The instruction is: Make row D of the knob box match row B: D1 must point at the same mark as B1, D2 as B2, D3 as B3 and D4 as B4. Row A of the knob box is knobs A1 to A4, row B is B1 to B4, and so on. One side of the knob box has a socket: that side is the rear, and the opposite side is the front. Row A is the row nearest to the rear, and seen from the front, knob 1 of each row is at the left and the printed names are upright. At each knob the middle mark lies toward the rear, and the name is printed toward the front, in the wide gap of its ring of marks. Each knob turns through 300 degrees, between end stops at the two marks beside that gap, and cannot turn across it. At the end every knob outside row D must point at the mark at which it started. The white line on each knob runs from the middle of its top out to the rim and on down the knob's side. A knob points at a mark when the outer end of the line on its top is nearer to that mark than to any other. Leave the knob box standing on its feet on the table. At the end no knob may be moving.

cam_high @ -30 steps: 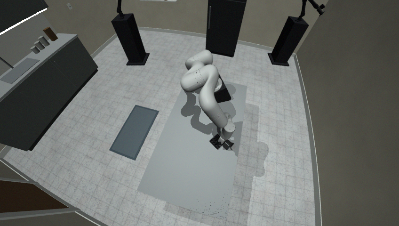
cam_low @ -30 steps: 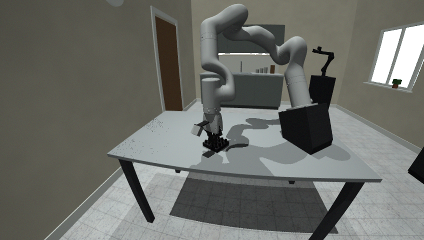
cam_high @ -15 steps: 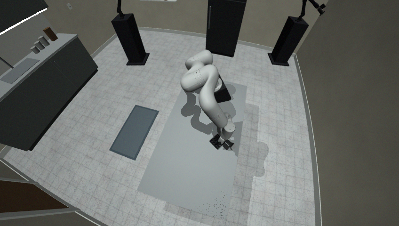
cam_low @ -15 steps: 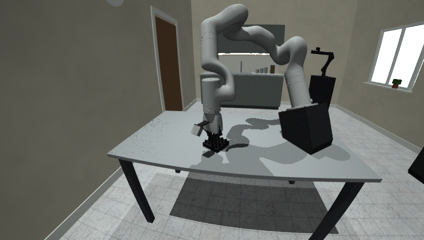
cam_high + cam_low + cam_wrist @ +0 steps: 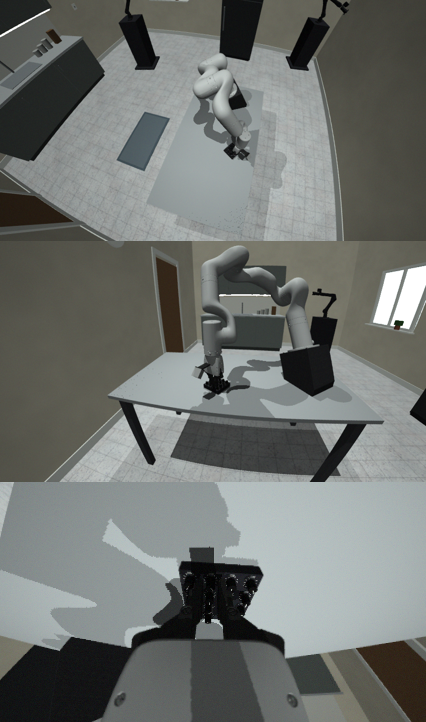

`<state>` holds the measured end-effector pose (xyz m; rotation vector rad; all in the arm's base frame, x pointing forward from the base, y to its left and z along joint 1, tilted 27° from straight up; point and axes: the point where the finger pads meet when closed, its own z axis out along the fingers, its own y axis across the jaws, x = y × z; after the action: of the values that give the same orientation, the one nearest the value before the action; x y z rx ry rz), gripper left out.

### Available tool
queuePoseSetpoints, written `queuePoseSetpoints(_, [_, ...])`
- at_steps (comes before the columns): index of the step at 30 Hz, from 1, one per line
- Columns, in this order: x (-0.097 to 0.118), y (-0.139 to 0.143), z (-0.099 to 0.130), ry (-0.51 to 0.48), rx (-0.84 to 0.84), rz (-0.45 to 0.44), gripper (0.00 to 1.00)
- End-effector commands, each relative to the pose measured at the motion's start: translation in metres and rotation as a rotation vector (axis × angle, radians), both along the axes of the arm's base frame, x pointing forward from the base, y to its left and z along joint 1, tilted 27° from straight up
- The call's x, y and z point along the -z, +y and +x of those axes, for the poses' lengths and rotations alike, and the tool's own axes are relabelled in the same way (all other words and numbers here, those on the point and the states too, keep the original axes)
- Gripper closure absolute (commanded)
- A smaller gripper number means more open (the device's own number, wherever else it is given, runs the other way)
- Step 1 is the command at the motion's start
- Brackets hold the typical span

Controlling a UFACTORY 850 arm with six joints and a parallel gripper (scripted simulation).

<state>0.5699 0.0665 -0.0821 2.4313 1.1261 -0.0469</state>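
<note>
The black knob box (image 5: 231,151) (image 5: 215,387) (image 5: 235,571) stands on the grey table (image 5: 194,167) (image 5: 167,375) (image 5: 325,557). In the wrist view its socket side lies far from the camera, so the front row is the nearest one. My gripper (image 5: 214,379) (image 5: 210,587) points straight down onto the box. Its fingers stand a narrow gap apart on either side of a knob in the near row, second from the left. I cannot tell whether they touch it. The knobs' white lines and marks are too small and dark to read.
The arm's black base block (image 5: 238,100) (image 5: 307,369) stands at the far end of the table. The box is close to one long table edge (image 5: 253,155). A small grey camera housing (image 5: 197,371) juts from the wrist.
</note>
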Motion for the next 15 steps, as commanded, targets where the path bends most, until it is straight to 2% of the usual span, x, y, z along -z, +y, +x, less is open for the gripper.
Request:
queuePoseSetpoints(1, [0.0014,-0.0004,0.0010,-0.001,0.000,0.000,0.81])
queuePoseSetpoints(15, [0.0060,-0.0026,0.0018,-0.001,0.000,0.000,0.81])
